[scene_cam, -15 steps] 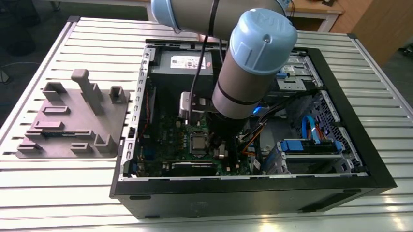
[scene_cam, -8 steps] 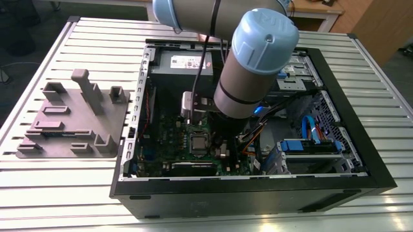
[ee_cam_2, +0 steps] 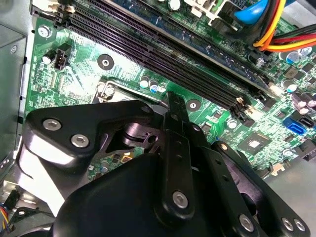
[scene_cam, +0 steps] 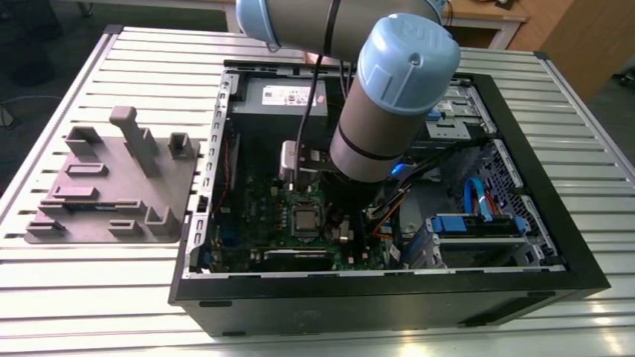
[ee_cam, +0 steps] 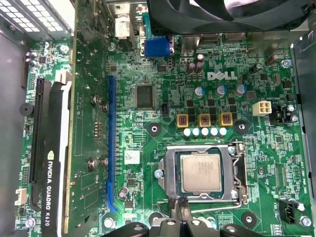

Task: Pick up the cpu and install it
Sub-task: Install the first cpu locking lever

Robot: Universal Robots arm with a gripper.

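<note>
Cpu [ee_cam: 200, 172] lies flat inside the socket [ee_cam: 169, 165] of the green motherboard [ee_cam: 153, 148], with its silvery-grey metal top facing up and the metal frame of the socket all around it. In the exterior view the cpu [scene_cam: 305, 218] shows as a small grey square in the socket, deep in the open computer case [scene_cam: 397, 297].

The end effector [ee_cam: 180, 208] hangs just beside one edge of the socket in the first wrist view. Its two dark fingertips [ee_cam: 174, 206] stand narrow, close to each other, and I see nothing between them. They do not touch the cpu. In the second wrist view the end effector [ee_cam_2: 174, 101] points down at the motherboard [ee_cam_2: 74, 64], and its black body covers most of the socket.

The long black memory slots [ee_cam_2: 163, 54] run near the socket, on the side away from the end effector's body. The black graphics card [ee_cam: 49, 163] stands well apart from the socket. In the exterior view the arm [scene_cam: 382, 111] reaches down over the socket, the grey power supply box [scene_cam: 282, 97] sits beyond the socket, and a grey fixture plate [scene_cam: 109, 186] lies on the bench [scene_cam: 100, 297] well apart from the socket, outside the case.
</note>
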